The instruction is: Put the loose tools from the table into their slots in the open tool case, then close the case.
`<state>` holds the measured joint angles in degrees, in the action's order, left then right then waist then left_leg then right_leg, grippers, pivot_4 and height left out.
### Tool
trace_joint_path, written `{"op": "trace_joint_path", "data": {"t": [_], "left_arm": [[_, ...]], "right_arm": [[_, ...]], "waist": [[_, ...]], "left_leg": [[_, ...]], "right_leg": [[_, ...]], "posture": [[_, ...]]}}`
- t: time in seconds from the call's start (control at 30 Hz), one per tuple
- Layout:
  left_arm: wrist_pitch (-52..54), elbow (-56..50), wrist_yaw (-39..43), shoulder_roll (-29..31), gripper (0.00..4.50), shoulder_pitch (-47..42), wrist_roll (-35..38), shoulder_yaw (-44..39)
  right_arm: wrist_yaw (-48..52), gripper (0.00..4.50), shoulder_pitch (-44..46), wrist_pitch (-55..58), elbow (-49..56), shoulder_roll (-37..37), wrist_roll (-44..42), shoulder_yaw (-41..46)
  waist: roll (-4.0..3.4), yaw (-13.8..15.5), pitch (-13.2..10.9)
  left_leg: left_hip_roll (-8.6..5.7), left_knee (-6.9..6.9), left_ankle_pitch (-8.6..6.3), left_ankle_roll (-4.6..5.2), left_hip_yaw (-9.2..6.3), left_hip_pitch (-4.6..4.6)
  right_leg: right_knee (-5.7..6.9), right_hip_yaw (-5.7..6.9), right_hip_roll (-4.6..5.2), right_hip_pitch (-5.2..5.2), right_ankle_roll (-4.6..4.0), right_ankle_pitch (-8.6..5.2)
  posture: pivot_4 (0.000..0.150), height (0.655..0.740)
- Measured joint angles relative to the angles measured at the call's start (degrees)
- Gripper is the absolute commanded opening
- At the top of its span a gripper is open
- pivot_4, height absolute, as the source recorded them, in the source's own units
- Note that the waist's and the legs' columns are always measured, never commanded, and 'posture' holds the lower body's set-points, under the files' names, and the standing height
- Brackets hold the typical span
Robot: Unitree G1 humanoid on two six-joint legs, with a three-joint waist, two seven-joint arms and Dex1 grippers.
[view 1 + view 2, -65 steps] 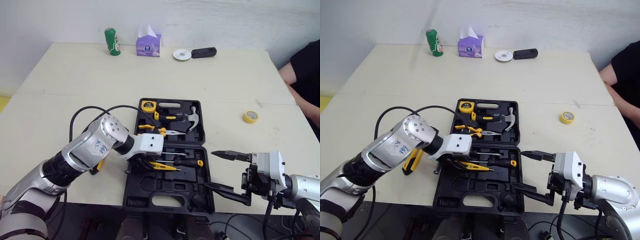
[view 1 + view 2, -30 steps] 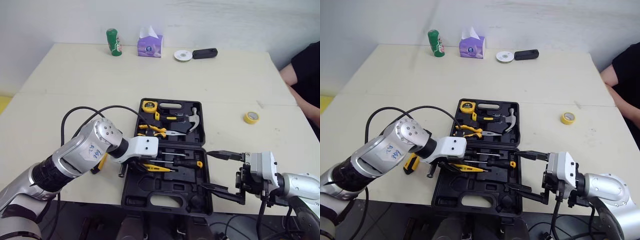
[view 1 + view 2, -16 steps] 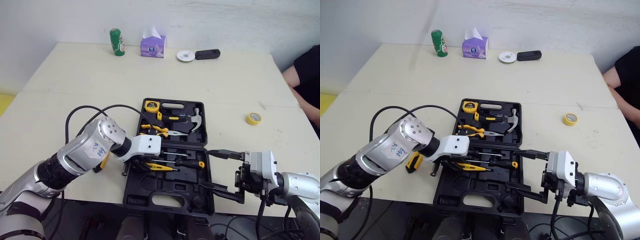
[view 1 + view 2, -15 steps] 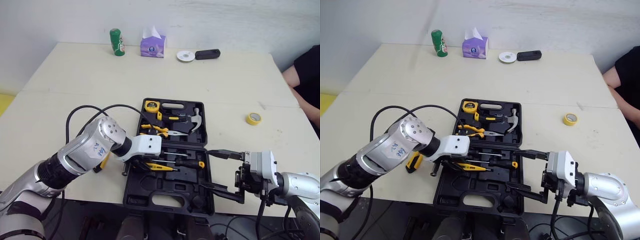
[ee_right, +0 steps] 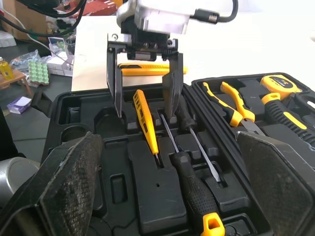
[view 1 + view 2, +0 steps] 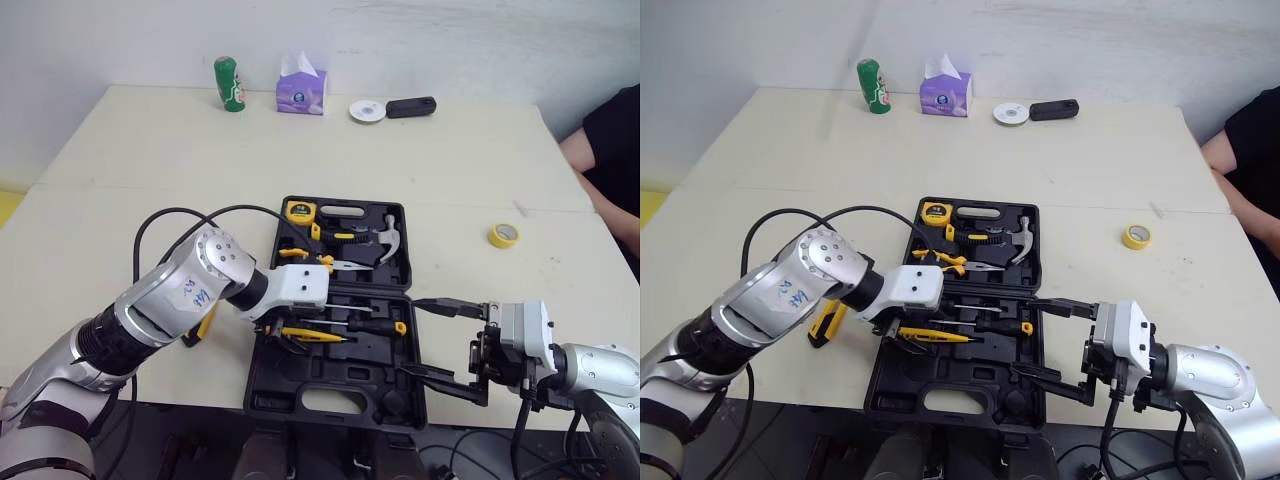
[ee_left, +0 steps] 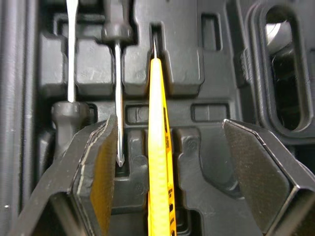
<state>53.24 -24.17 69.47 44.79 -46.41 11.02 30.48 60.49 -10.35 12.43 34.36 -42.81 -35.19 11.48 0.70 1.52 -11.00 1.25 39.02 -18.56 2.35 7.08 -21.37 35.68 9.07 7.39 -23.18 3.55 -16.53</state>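
Left gripper [image 7: 168,123], spread wide, straddles the yellow screwdriver [image 7: 157,147] lying inside the tool case [image 6: 330,385]; right gripper [image 6: 408,337] gapes at the case's right edge.

So the tool case [image 6: 270,370] sits near-middle on the tabletop [image 6: 150,160], tape roll [image 6: 503,235] off to its right, a utility knife [image 6: 823,325] just left of it, can [image 6: 228,83] and tissue box [image 6: 301,90] way at the far edge.

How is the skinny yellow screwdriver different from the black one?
The slim yellow screwdriver has a yellow body; the black-handled screwdriver has a thick black grip. The yellow one's tip points away from the left pincer; the black one's points toward it. Both sit in the black case.
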Motion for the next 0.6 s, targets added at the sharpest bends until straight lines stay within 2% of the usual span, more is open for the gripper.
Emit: {"op": "trace_joint_path", "data": {"t": [0.37,0.57,0.6], "left_arm": [[-22.32,9.87,1.44,-4.01,3.59,8.23,6.62,-14.99],[-33.71,12.58,5.65,-6.74,3.59,14.89,12.06,-21.31],[-35.62,13.56,6.37,-6.52,3.35,15.86,12.03,-21.48]], "right_arm": [[0.07,4.5,0.12,0.03,-0.44,0.0,0.01,-0.03],[0.04,4.5,0.29,-1.16,-1.22,0.91,0.04,0.11],[-0.09,4.5,0.58,-1.68,-1.22,1.67,-0.06,0.16]], "waist": [[0.0,-0.05,0.0],[0.0,-0.06,0.0],[-0.01,-0.13,0.01]], "left_leg": [[0.0,0.02,-0.01,0.0,0.0,0.01],[0.01,0.02,-0.01,-0.01,0.0,0.03],[0.01,0.01,-0.01,-0.01,0.03,0.06]], "right_leg": [[-0.01,0.03,0.01,0.0,0.0,0.0],[-0.02,0.05,0.02,0.03,0.0,0.01],[-0.02,0.04,0.02,0.03,0.0,0.0]], "posture": [[0.15,0.74],[0.15,0.74],[0.15,0.74]]}}
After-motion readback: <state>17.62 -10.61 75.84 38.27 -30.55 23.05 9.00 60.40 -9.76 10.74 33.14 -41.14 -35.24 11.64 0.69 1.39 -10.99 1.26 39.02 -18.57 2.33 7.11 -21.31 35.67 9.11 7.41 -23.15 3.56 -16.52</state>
